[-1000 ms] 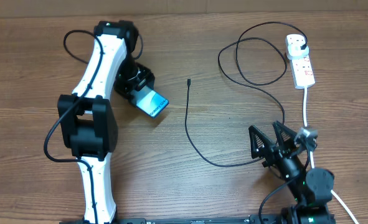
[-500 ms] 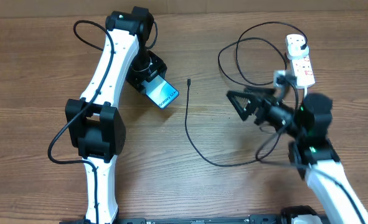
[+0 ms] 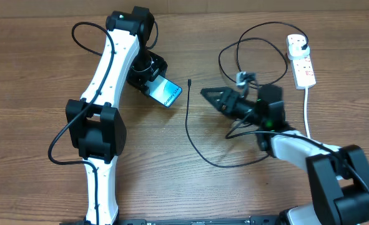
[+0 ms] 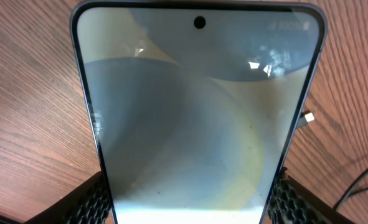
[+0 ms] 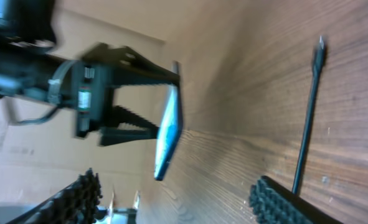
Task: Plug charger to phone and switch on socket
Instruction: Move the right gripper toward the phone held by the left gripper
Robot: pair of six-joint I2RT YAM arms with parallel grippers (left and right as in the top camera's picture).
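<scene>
On the wooden table (image 3: 40,75), seen from overhead, the phone (image 3: 170,95) is clamped at its near end by the left gripper (image 3: 154,85). Its long axis runs from 10 to 4 o'clock, with the free short edge at the 4 o'clock end. In the right wrist view the phone (image 5: 168,130) is seen edge-on and appears to be held clear of the wood.

The right gripper (image 3: 210,97) is spread wide with nothing between its fingers. It points toward 10 o'clock.

The socket (image 3: 301,60) lies well apart at the table's 2 o'clock corner, and the white plug (image 3: 301,42) is already seated in it.

The charger (image 3: 187,122) is looped near the socket and then laid out so that its last stretch runs almost straight from 6 to 12 o'clock.

That stretch ends in the connector tip (image 3: 190,81), which lies free on the wood. The tip is found at 10 o'clock from the right gripper, close by. It sits just beside the phone's free edge, at about 2 o'clock from it.

The right arm is judged the nearer and the only unoccupied one, so the cable would be taken by it across its long axis, just behind the tip.
</scene>
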